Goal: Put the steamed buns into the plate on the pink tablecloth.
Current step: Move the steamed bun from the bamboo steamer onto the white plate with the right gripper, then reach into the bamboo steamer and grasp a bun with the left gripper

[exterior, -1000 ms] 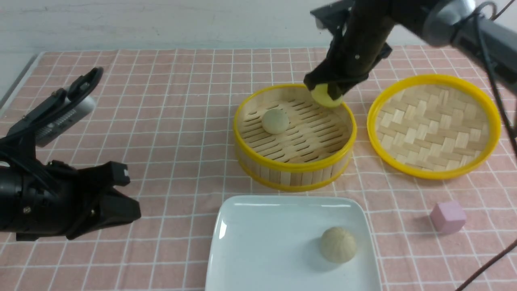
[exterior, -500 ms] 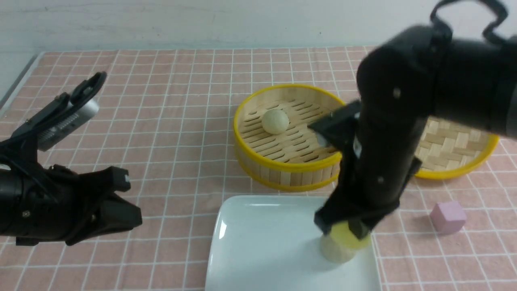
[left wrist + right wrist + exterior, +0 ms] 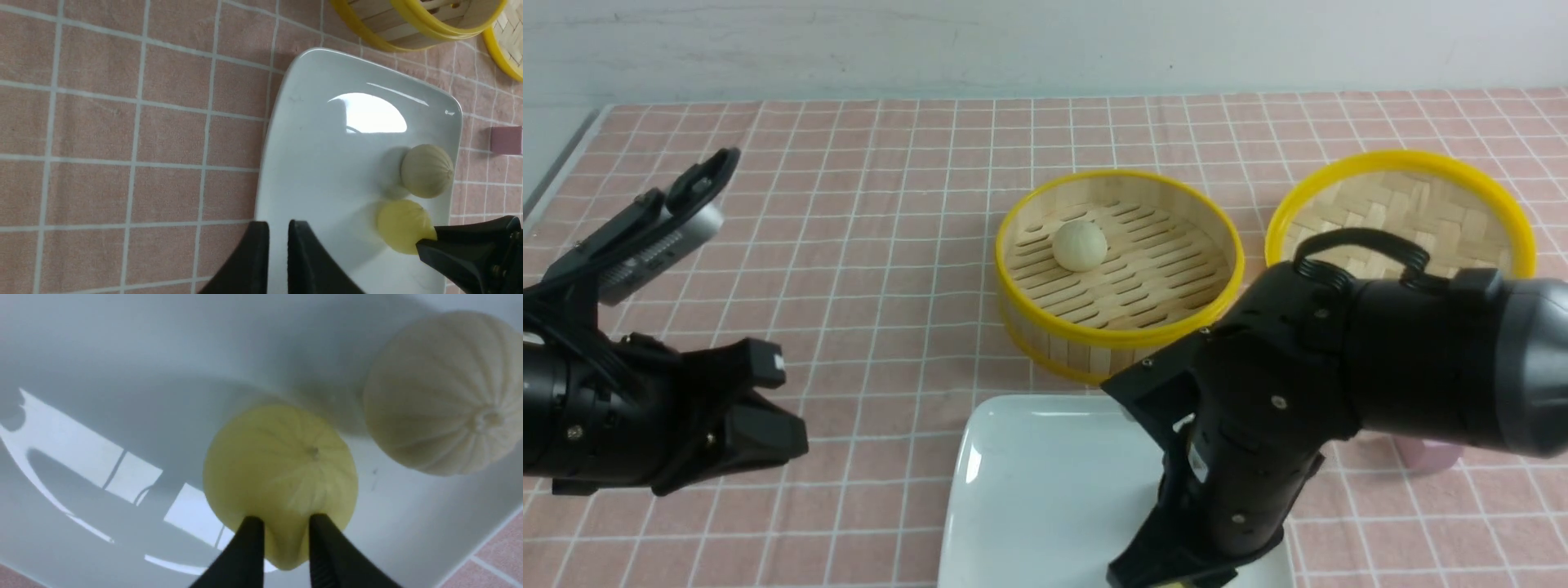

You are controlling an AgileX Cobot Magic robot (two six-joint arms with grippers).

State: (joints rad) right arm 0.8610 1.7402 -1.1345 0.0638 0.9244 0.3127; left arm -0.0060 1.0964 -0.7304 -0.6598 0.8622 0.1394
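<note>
The right gripper point(image 3: 282, 526) is opening to let go of the pale yellow bun point(image 3: 282, 465), which has been carried from the steamer point(image 3: 1119, 339) onto the plate point(image 3: 1029, 474) at lower centre of the front view, just beside the tan bun point(image 3: 427, 170). Release is under way; one cream bun point(image 3: 1080, 245) is left in the steamer. No writing can be read.

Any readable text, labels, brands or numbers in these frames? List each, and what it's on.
No readable text anywhere.
White patch on the left gripper: too small to read.
Pale patch on the right arm: blurred, unreadable.
Plate, steamer, yellow bun: no markings seen.
</note>
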